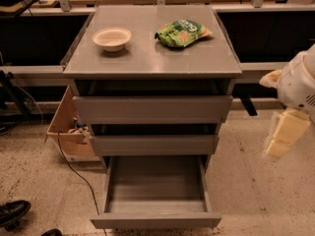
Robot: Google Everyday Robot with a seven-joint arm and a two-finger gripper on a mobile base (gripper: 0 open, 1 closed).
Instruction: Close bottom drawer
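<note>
The bottom drawer [155, 220] of the grey cabinet [152, 58] is pulled far out towards me. Its slim plain front panel is nearest the camera, and its smooth grey floor [155, 186] is bare. The two drawers above, the top drawer [152, 109] and the middle drawer [153, 144], stick out only slightly. My gripper [285, 132] hangs at the right edge of the view, to the right of the cabinet at about the height of the top drawer. It is apart from all drawers and holds nothing that I can see.
A white bowl [112, 38] and a green snack bag [182, 32] lie on the cabinet top. A cardboard box [66, 127] with a cable stands on the floor to the left. A black shoe [12, 213] is at the bottom left. Dark tables stand behind.
</note>
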